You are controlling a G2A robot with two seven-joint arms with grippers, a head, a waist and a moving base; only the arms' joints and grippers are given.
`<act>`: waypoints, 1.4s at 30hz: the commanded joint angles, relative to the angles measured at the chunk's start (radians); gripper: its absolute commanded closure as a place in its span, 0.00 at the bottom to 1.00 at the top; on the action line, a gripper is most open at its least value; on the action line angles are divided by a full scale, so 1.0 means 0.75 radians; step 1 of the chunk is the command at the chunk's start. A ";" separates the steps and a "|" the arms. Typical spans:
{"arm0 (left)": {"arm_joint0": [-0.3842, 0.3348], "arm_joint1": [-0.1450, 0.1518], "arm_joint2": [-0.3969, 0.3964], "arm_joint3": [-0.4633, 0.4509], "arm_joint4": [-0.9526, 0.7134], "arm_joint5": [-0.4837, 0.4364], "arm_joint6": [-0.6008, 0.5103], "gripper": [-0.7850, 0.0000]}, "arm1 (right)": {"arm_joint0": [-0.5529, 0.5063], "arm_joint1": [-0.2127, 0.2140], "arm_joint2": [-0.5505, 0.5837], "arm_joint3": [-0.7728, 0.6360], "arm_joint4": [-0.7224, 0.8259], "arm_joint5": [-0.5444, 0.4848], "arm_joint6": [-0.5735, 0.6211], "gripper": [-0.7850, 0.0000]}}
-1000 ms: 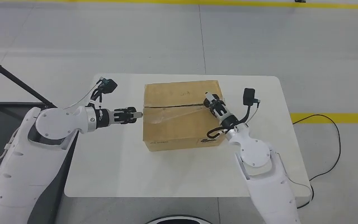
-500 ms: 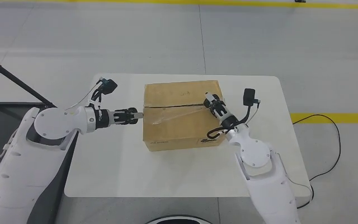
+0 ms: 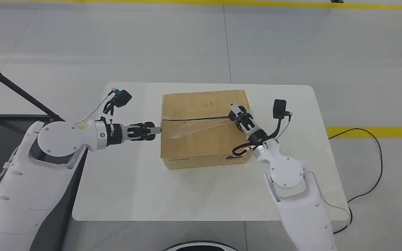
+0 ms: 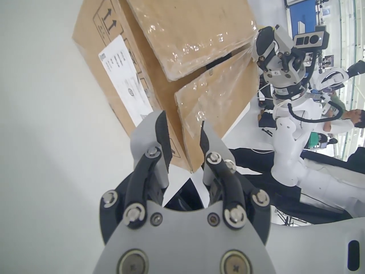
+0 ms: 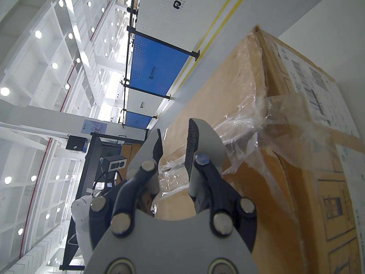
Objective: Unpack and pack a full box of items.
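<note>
Since a second ago we find very little changed: the left claw [image 3: 154,130] has slid a touch toward the near side along the left wall of the box [image 3: 195,135], while the box and the right claw [image 3: 233,113] have kept their places. The box, plain brown cardboard, stands upright in the middle of the white surface [image 3: 125,188], between the two arms. Its two top flaps lie down, and shiny clear tape [image 4: 199,49] covers the seam between them. In the left wrist view we see a dark gap between the flaps toward the right end. A white label [image 4: 125,81] is stuck on the left wall. The left claw is open, its fingers [image 4: 159,132] parted, just beside the top edge of that wall where the seam ends. We cannot tell whether it touches the cardboard. The right claw sits at the right end of the seam, over the top's right edge, where the tape is crumpled and lifted off the box. From there a strip of tape runs slantwise across the top toward the left. We cannot tell whether this claw grips the tape or merely rests against it
</note>
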 commanded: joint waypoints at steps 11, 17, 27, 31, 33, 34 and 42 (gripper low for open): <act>0.003 0.000 0.026 -0.005 -0.001 0.003 0.005 0.62 | -0.005 -0.002 0.003 -0.001 0.000 0.001 -0.001 0.67; -0.001 0.000 0.036 -0.006 -0.002 0.003 0.010 1.00 | -0.005 -0.002 0.003 -0.001 -0.002 0.000 0.002 0.67; -0.013 0.000 0.043 -0.004 -0.011 0.005 0.013 1.00 | -0.006 -0.004 0.005 0.001 -0.005 -0.002 -0.003 0.67; -0.022 0.000 0.044 -0.002 -0.013 0.006 0.016 1.00 | -0.007 -0.004 0.006 0.000 -0.004 -0.005 -0.004 0.67; -0.026 0.000 0.045 0.000 -0.014 0.007 0.018 1.00 | -0.007 -0.005 0.007 0.000 -0.004 -0.005 -0.004 0.67; -0.027 0.000 0.046 0.001 -0.015 0.007 0.019 1.00 | -0.007 -0.005 0.007 -0.001 -0.003 -0.006 -0.004 0.67; -0.051 -0.002 0.046 0.007 -0.031 0.004 0.048 1.00 | -0.010 -0.006 0.010 -0.007 -0.001 -0.012 -0.009 0.00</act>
